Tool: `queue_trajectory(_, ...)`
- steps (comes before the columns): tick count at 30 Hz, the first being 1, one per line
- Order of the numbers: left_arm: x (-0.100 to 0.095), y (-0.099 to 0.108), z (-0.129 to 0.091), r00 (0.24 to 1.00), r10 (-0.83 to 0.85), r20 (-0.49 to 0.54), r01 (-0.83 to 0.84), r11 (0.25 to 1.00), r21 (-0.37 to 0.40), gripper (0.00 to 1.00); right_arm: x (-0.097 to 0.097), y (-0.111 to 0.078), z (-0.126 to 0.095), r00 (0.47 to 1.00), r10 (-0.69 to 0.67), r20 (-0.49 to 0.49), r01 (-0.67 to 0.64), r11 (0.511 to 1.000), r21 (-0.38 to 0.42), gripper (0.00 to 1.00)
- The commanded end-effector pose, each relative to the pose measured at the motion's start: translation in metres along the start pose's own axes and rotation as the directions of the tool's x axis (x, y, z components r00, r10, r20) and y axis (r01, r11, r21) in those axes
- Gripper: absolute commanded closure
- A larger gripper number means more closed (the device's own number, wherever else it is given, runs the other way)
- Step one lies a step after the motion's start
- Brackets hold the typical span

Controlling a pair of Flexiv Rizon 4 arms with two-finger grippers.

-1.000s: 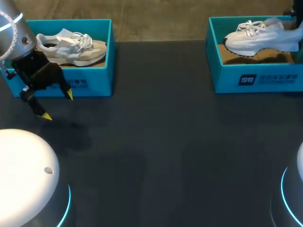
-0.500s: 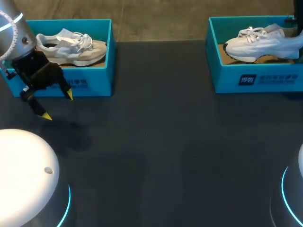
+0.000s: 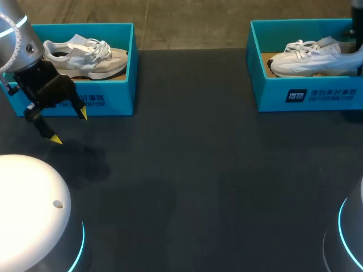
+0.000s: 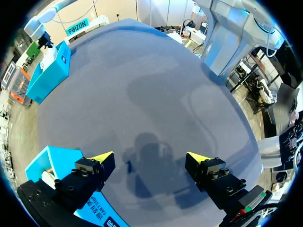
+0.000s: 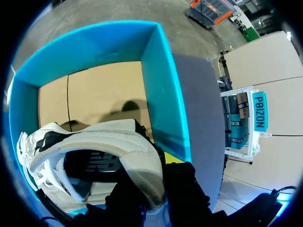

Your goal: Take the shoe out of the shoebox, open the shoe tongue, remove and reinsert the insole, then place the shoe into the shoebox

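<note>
Two teal shoeboxes stand at the table's far corners. In the right shoebox [image 3: 306, 95] lies a white shoe [image 3: 313, 60], toe toward the table's middle, heel at the view's right edge. My right gripper [image 5: 158, 176] is shut on this white shoe [image 5: 109, 142] at the heel collar, just above the cardboard floor of the box [image 5: 161, 90]. The left shoebox [image 3: 108, 102] holds a cream shoe [image 3: 85, 56]. In front of it my left gripper [image 3: 69, 126] hangs open over bare table, nothing between its yellow tips [image 4: 150, 158].
The dark table [image 3: 198, 181] runs wide between the two boxes. A corner of the left shoebox [image 4: 52, 163] sits close beside one left finger. My arms' white bases fill the near corners of the head view.
The white shoe has sunk lower into the right shoebox and shifted slightly right, still in my right gripper. The left arm has not moved.
</note>
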State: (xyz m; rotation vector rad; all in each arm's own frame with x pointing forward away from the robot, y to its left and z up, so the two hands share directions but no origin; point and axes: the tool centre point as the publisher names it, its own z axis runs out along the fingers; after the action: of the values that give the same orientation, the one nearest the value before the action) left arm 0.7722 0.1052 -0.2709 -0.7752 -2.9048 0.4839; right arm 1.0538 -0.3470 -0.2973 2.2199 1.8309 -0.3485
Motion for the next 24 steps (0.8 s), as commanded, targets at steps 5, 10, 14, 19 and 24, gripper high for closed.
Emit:
queue_trajectory(5, 0.001, 0.0, 0.0, 1.0, 0.0, 0.0, 0.0, 1.0, -0.002, 0.0, 0.003, -0.004, 0.014, 1.0, -0.019, -0.014, 0.019, 1.0, -0.005, 1.0)
queue_trajectory(10, 0.001, 0.0, 0.0, 1.0, 0.0, 0.0, 0.0, 1.0, -0.002, 0.0, 0.006, -0.007, 0.021, 1.0, -0.023, -0.022, 0.023, 1.0, 0.001, 1.0)
queue_trajectory(14, 0.001, 0.0, 0.0, 1.0, 0.0, 0.0, 0.0, 1.0, -0.002, 0.0, 0.01, -0.008, 0.027, 0.999, -0.031, -0.03, 0.032, 0.999, 0.009, 1.0)
queue_trajectory(19, 0.001, 0.0, 0.0, 1.0, 0.0, 0.0, 0.0, 1.0, -0.002, 0.0, 0.019, -0.009, 0.034, 0.997, -0.057, -0.042, 0.057, 0.998, 0.004, 1.0)
queue_trajectory(24, 0.001, 0.0, 0.0, 1.0, 0.0, 0.0, 0.0, 1.0, -0.002, 0.0, 0.025, -0.009, 0.043, 0.995, -0.071, -0.064, 0.071, 0.997, 0.005, 1.0)
